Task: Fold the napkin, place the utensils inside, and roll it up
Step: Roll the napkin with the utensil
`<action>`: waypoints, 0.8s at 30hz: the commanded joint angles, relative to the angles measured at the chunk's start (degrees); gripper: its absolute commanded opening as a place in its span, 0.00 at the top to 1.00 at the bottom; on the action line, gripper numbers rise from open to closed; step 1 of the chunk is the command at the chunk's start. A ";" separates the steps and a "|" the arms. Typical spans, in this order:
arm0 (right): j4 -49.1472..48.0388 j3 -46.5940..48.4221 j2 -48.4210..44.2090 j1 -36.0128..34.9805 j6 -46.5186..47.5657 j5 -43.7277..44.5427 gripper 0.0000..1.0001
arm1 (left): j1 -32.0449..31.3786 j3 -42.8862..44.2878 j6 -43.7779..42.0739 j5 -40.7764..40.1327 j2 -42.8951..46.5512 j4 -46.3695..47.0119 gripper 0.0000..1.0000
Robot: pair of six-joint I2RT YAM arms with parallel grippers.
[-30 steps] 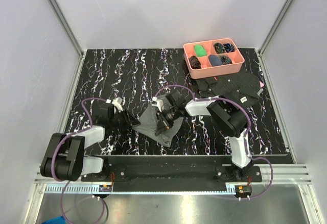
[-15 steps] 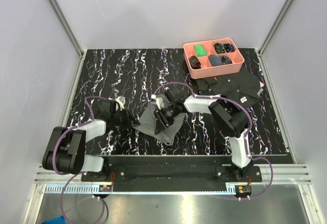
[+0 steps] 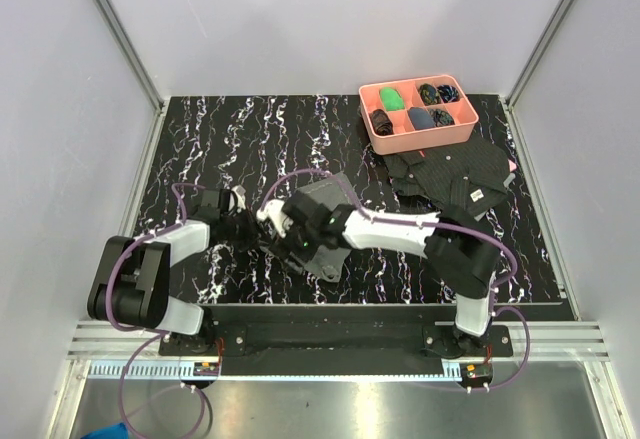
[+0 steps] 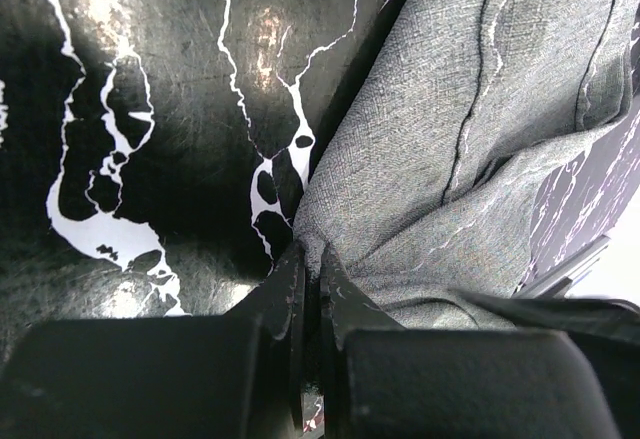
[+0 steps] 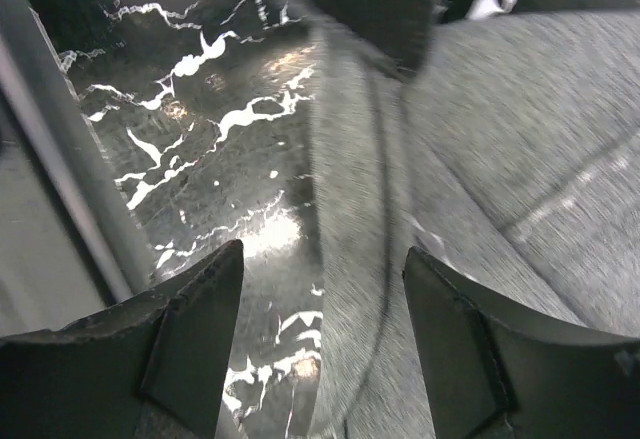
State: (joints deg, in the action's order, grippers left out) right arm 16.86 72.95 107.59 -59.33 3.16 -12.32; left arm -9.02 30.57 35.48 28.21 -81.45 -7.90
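Left gripper [image 4: 312,259]: clamped on soft grey woven cloth napkin [image 4: 470,129], at its 9 o'clock end.
Right gripper [image 5: 325,294]: fingers stood apart, over napkin.

The far left corner of the table [image 3: 200,139] and the strip along its far edge up to the pink tray [image 3: 420,142] lie bare and open from above. The far right corner is taken by that tray, with the black patterned cloth [image 3: 450,174] just beside its near side. Toward the middle of the near edge, 2 arms meet over the napkin [image 3: 328,194], the left gripper [image 4: 311,264] pinching its corner and the right gripper [image 5: 322,259] spread above it, blocking passage there.
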 commanded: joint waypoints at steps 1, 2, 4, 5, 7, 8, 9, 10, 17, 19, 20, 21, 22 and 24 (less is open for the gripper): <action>-5.87 -2.02 -1.34 -2.36 5.71 15.02 0.25 | -0.30 1.16 -2.44 -1.49 -2.22 -4.58 1.00; -5.96 -1.93 -0.29 -3.33 6.24 15.82 0.25 | -0.21 1.25 -2.44 -1.23 -2.22 -4.49 1.00; -6.40 -2.02 1.21 -3.95 7.91 17.05 0.25 | -0.21 1.60 -2.44 -1.05 -2.40 -4.67 1.00; -6.40 -2.11 1.65 -4.47 8.26 17.50 0.25 | -0.21 1.86 -2.44 -0.96 -2.40 -5.02 1.00; -6.58 -2.11 2.79 -4.56 9.23 18.64 0.25 | -0.21 2.04 -2.70 -0.96 -2.40 -5.19 1.00; -6.49 -2.19 3.06 -4.57 9.32 18.82 0.25 | -0.21 2.21 -2.70 -0.87 -2.31 -5.37 1.00; -6.67 -2.28 3.41 -4.57 9.76 18.82 0.25 | -0.21 2.22 -2.79 -0.87 -2.40 -5.37 1.00; -6.58 -2.28 3.94 -4.57 9.85 18.91 0.25 | -0.21 2.22 -2.96 -0.87 -2.40 -5.46 1.00; -4.74 -1.76 7.19 -3.78 7.22 13.91 0.51 | -0.21 2.57 -3.32 0.27 -2.31 -5.28 1.00; -3.94 -2.28 7.11 -2.29 4.76 8.32 0.59 | -0.13 2.57 -3.14 0.18 -1.35 -5.28 0.93; -3.77 -2.72 6.93 -1.85 4.06 6.36 0.61 | 0.05 2.74 -3.05 0.27 -0.91 -5.28 0.78; -3.85 -3.07 6.67 -1.49 3.00 2.51 0.63 | 0.83 2.74 -2.97 0.36 0.31 -5.20 0.68; -4.12 -4.38 5.88 -0.53 2.47 0.56 0.67 | 1.45 2.83 -2.70 0.45 1.11 -5.19 0.59; -5.69 -5.79 5.09 0.26 0.72 -5.14 0.70 | 3.55 2.92 -2.61 0.53 3.74 -5.37 0.37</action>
State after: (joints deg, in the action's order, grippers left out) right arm 9.85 70.87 112.33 -60.64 8.86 -3.14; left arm -8.21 32.58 34.30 29.87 -82.06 -11.00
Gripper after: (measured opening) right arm 0.328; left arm 0.498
